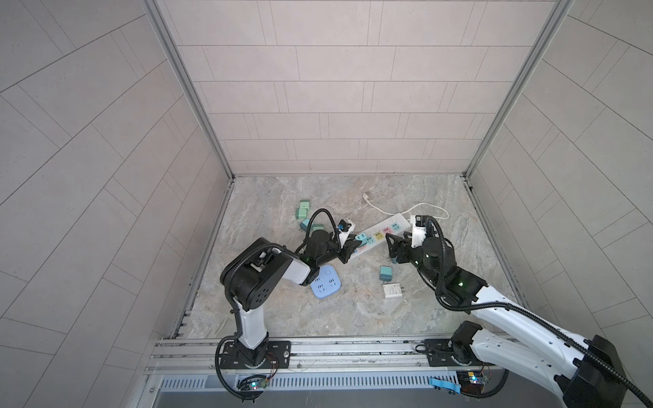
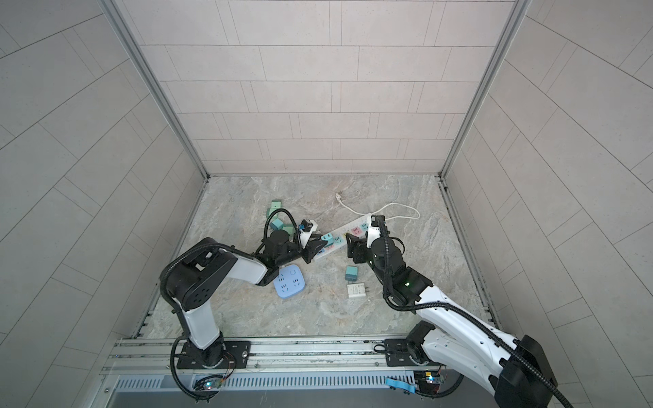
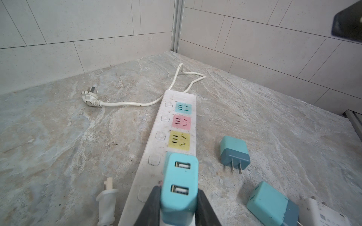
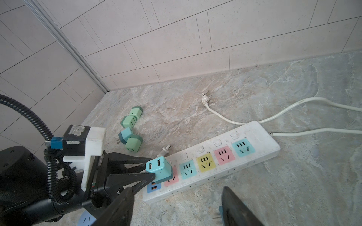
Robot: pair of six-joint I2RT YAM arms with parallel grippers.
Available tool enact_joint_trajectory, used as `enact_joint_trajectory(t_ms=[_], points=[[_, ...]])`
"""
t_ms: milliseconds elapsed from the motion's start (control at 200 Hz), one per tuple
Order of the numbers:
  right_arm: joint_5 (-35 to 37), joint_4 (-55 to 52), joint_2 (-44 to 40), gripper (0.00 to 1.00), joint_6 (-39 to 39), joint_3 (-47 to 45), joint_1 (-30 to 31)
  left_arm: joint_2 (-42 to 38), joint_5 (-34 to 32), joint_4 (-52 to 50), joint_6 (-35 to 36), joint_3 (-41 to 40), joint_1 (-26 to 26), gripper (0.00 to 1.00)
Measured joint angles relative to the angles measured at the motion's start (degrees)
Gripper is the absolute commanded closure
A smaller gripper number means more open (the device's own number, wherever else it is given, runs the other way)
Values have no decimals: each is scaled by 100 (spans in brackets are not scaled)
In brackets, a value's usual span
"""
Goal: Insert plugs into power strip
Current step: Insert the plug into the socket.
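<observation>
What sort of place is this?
Probably a robot test booth: two arms bolted to a metal rail, tiled wall panels boxing in a stone-look tabletop, loose plugs near a power strip.

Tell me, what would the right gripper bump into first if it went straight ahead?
The right gripper would probably hit the white power strip first, its near side, beside the teal plug the left gripper holds. Depth is unclear.

Teal plug (image 4: pixel 158 169) on white power strip (image 4: pixel 262 145) pink socket.

No legible text or brand anywhere, faint print on white charger block (image 1: pixel 393 290) unreadable
</observation>
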Motion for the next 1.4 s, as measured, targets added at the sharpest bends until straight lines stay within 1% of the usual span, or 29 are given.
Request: enact_joint_trajectory(t_ms=[180, 655, 871, 1036, 1201, 1296, 1401], points=[[-39, -2, 103, 29, 24, 0, 0, 83, -22, -17, 61, 66, 7, 100], [-72, -15, 35, 29, 22, 0, -20, 286, 2, -302, 122, 411, 151, 100], [-79, -35, 4, 29, 24, 0, -37, 289, 7, -334, 122, 426, 166, 100], [-90, -57, 52, 32, 52, 4, -37, 286, 57, -299, 122, 391, 179, 100], [-114, -151, 601, 37, 133, 245, 20, 286, 118, -219, 122, 326, 181, 100], [-136, -210, 1158, 40, 181, 601, 138, 286, 140, -184, 122, 293, 184, 100], [-234, -149, 1834, 40, 219, 975, 234, 286, 162, -94, 120, 221, 184, 100]])
